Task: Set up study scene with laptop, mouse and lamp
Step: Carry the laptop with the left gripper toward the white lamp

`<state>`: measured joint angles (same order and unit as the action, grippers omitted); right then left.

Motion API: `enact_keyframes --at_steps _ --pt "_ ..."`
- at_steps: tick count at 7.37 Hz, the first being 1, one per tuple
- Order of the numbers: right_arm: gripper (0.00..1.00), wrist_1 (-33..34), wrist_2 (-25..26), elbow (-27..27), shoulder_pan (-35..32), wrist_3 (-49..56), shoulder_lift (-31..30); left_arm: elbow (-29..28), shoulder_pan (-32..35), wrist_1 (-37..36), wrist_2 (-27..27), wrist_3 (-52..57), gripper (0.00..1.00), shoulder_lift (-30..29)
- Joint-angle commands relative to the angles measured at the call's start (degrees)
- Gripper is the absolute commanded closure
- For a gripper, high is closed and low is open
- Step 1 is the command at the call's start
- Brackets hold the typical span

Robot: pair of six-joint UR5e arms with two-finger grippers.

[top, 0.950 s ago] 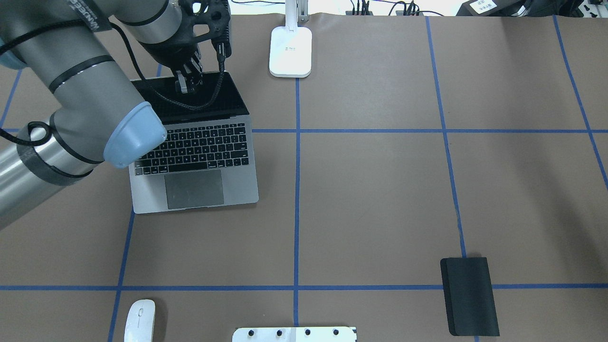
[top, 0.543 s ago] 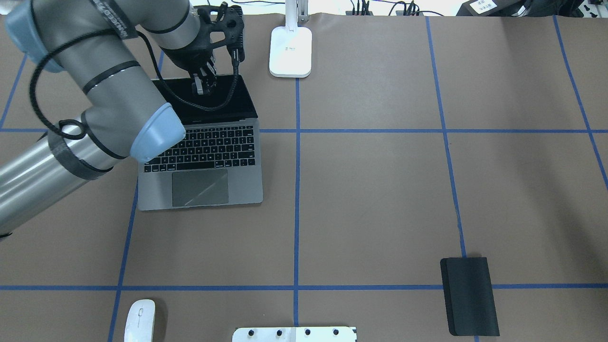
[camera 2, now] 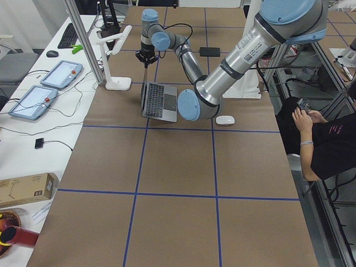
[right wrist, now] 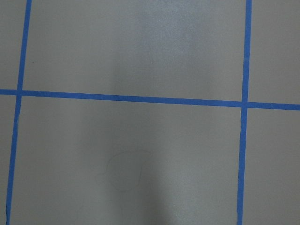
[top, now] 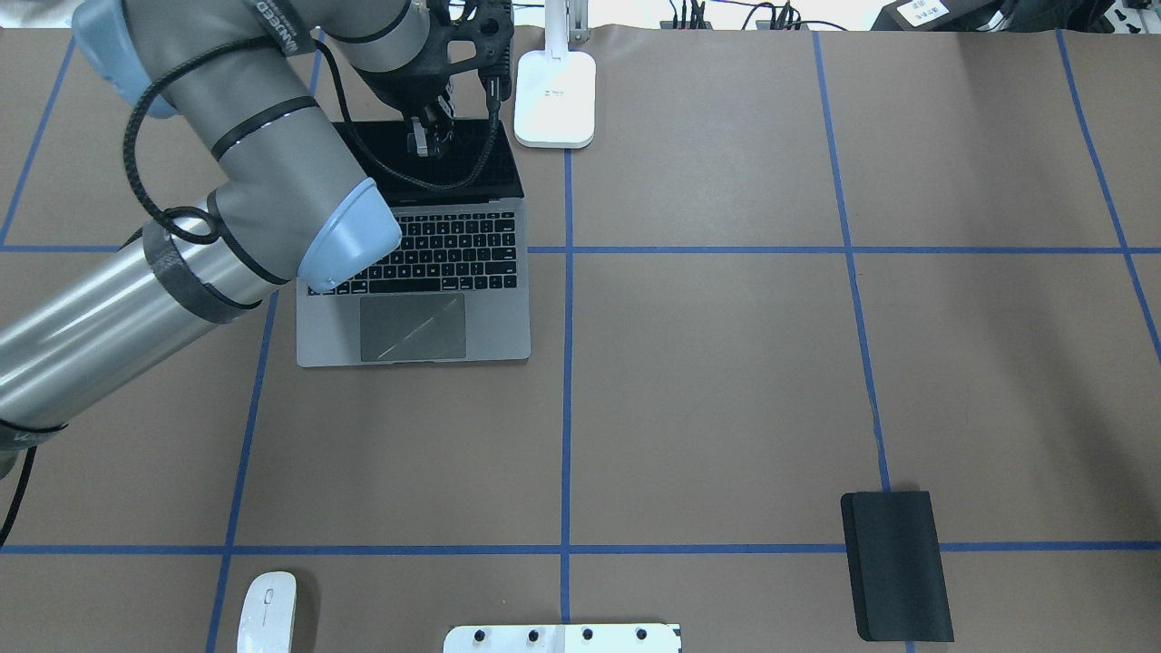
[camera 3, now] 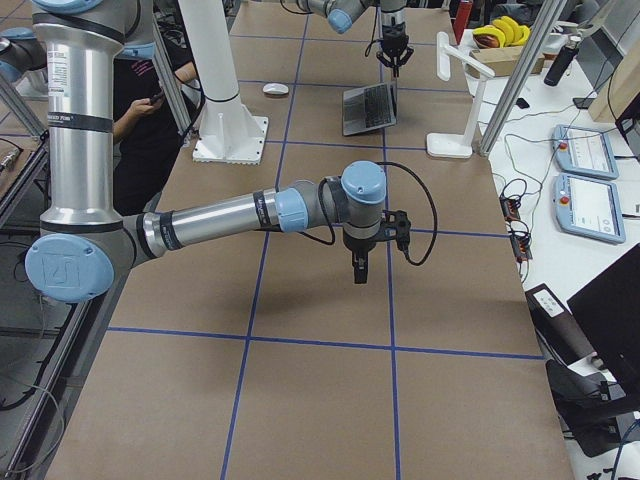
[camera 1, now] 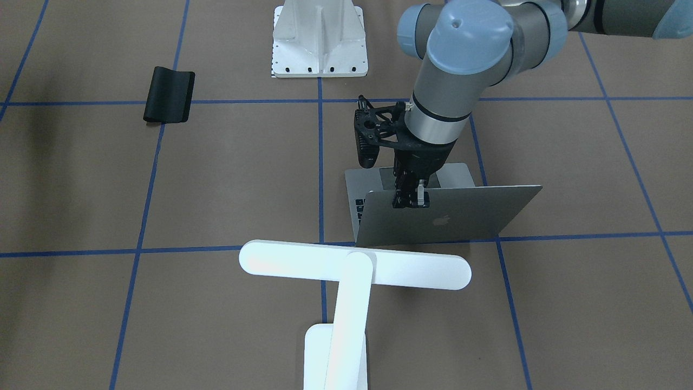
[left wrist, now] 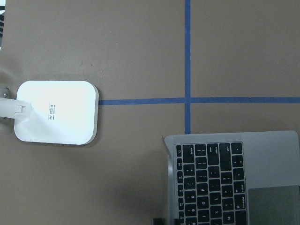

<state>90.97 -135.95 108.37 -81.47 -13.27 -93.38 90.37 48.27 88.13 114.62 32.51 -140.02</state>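
Left hand (camera 1: pixel 410 201) clamps the top edge of the open laptop (camera 1: pixel 465 216), just beside the lamp (camera 1: pixel 417 272).

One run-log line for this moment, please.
left end effector: shut on laptop lid edge | right end effector: over table, state unclear | lamp, mouse: not held

You look at brown surface (top: pixel 726 381) gridded with blue tape lines (top: pixel 567 408); light even, shadows soft. White bolted pedestal (camera 1: pixel 319 40) at one long edge; black pad (top: pixel 896 564) flat across tape line. Along the other long edge: white bench (camera 2: pixel 22 139) with two tablets (camera 2: pixel 63 74), keyboard (camera 2: pixel 69 34), cables, cardboard box (camera 2: pixel 25 190). Aluminium post (camera 2: pixel 83 39) at bench edge. Seated person (camera 2: pixel 328 133) in black on pedestal side.
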Motion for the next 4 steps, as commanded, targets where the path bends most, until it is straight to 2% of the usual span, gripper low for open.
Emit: enact_keyframes --at_steps 1,4 --pt "0.00 0.08 -0.02 -0.26 0.00 -0.01 -0.05 -4.15 -0.37 5.10 -0.44 0.89 1.00 -1.22" --pt "0.00 0.00 -0.02 -0.26 0.09 -0.01 -0.05 -4.59 -1.16 5.12 -0.45 -2.52 1.00 -1.22"
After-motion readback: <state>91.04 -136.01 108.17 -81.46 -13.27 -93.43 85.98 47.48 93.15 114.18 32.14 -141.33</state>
